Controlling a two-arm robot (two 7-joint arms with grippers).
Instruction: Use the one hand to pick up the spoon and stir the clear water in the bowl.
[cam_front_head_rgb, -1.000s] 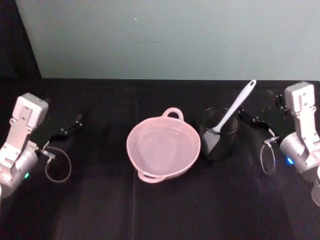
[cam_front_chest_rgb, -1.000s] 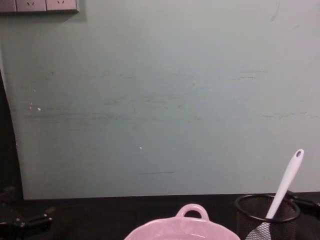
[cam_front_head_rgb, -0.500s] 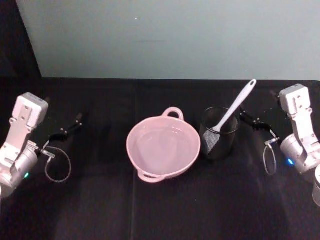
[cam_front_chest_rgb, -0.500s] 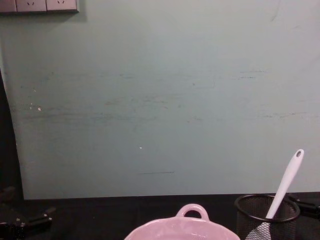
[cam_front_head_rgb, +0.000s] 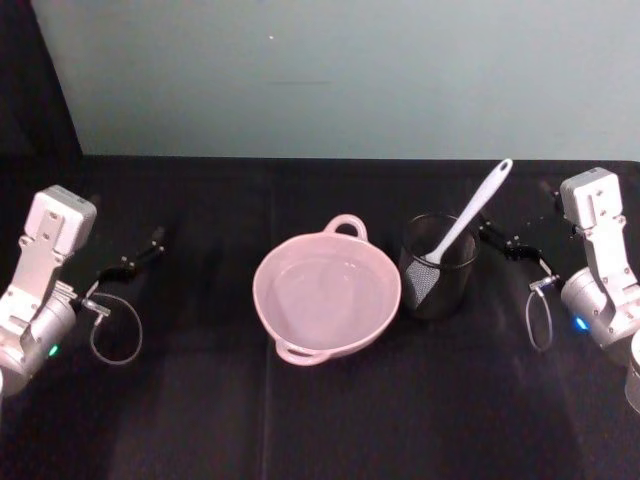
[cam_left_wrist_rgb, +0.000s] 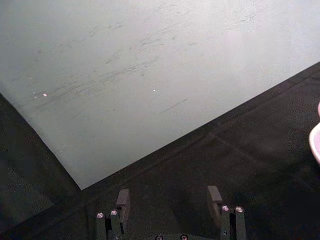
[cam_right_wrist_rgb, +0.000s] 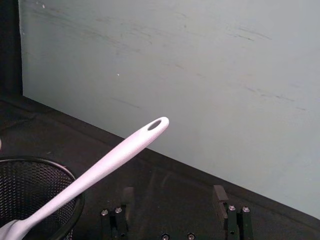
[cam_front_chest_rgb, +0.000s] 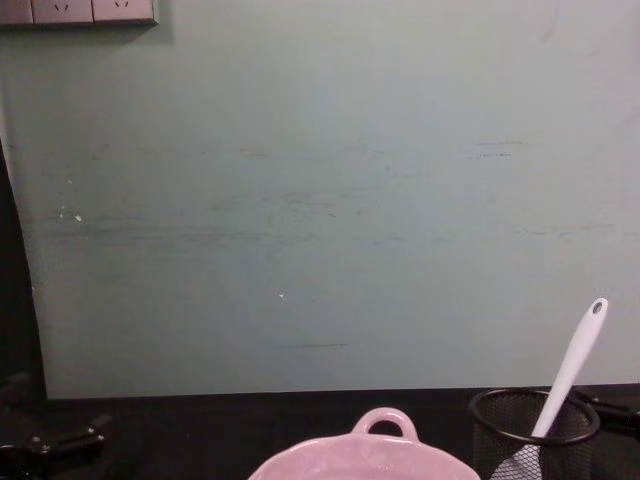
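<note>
bowl (cam_front_head_rgb: 327, 293) – glossy ceramic | spoon (cam_front_head_rgb: 468, 213) – smooth plastic | cup (cam_front_head_rgb: 438, 267) – wire mesh

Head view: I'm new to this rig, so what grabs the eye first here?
A pale pink bowl sits mid-table on the black cloth. Right beside it a white spoon leans out of a black mesh cup. The open right gripper waits just beyond the handle, and the left gripper hangs far off.
</note>
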